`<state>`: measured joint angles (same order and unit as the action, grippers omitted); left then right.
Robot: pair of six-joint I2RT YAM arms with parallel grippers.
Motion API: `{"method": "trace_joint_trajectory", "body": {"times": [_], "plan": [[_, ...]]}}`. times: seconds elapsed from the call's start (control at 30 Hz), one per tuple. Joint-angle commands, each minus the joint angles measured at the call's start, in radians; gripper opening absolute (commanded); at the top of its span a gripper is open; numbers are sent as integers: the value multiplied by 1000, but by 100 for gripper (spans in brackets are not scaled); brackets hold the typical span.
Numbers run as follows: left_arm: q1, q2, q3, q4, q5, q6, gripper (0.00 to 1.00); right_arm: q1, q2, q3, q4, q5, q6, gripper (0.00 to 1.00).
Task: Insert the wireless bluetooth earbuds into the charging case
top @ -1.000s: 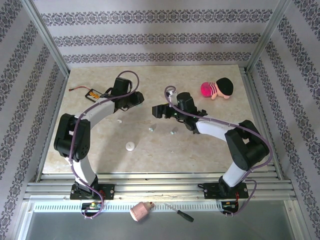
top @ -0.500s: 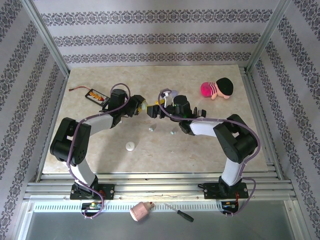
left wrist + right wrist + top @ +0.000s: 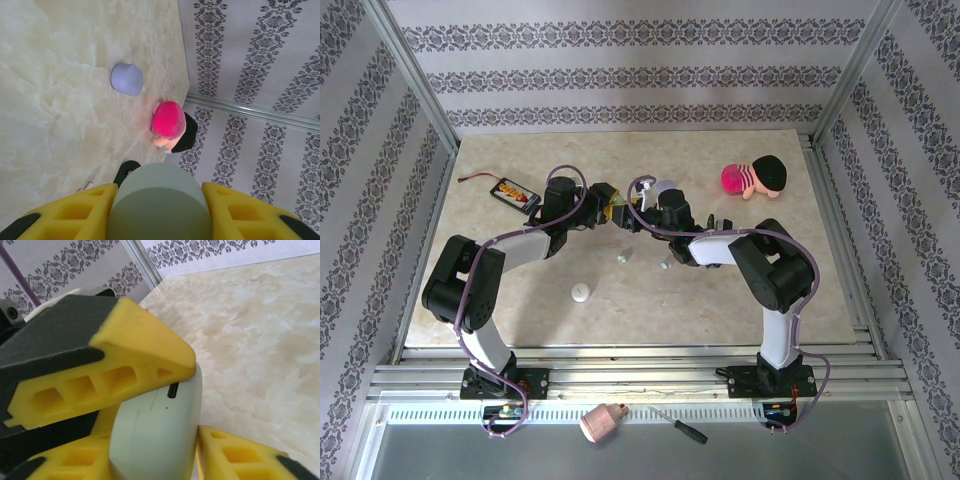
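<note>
pale green case (image 3: 157,202) clamped between left fingers (image 3: 75,210), right fingers (image 3: 240,455) closed on it too, earbuds (image 3: 622,258) loose on table (image 3: 720,300) nearby

You have a pale mint-green case (image 3: 157,205) in the left claw (image 3: 157,222), whose fingers (image 3: 75,212) are bright yellow. Your desk (image 3: 60,110) is cream marble with faint veins. On it sit a lilac case (image 3: 127,79) and a pink-and-black doll (image 3: 172,125). White walls (image 3: 260,60) carry grey damask stripes.

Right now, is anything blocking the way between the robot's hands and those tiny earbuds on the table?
Nothing visible lies between them on the table. But the left hand and right hand both grip the mint-green case, so neither is free for the earbuds.
</note>
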<state>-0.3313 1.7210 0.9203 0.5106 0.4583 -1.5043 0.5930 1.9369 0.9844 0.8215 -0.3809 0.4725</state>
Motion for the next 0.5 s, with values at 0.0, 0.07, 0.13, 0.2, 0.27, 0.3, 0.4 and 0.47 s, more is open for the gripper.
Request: {"method": "trace_joint_trajectory", "body": {"times": [0.0, 0.07, 0.13, 0.2, 0.27, 0.3, 0.4, 0.47], "plan": [[-5, -20, 13, 57, 40, -5, 26, 8, 11, 31, 55, -12, 16, 31], [-6, -23, 5, 68, 39, -10, 26, 5, 7, 30, 51, -10, 12, 26], [-5, -30, -2, 71, 33, -8, 26, 2, 1, 24, 51, -13, 10, 22], [-5, -36, -7, 69, 28, -4, 27, -2, -6, 19, 54, -24, 9, 21], [-5, -38, -9, 69, 24, 1, 33, -6, -16, 13, 54, -39, 9, 20], [-5, -38, -10, 71, 22, 2, 35, -8, -21, 11, 54, -44, 12, 20], [-5, -44, -24, 89, 0, -3, 46, -14, -44, -3, 47, -57, 12, 20], [-5, -51, -40, 108, -30, -7, 60, -19, -61, -16, 37, -66, 15, 20]]}}
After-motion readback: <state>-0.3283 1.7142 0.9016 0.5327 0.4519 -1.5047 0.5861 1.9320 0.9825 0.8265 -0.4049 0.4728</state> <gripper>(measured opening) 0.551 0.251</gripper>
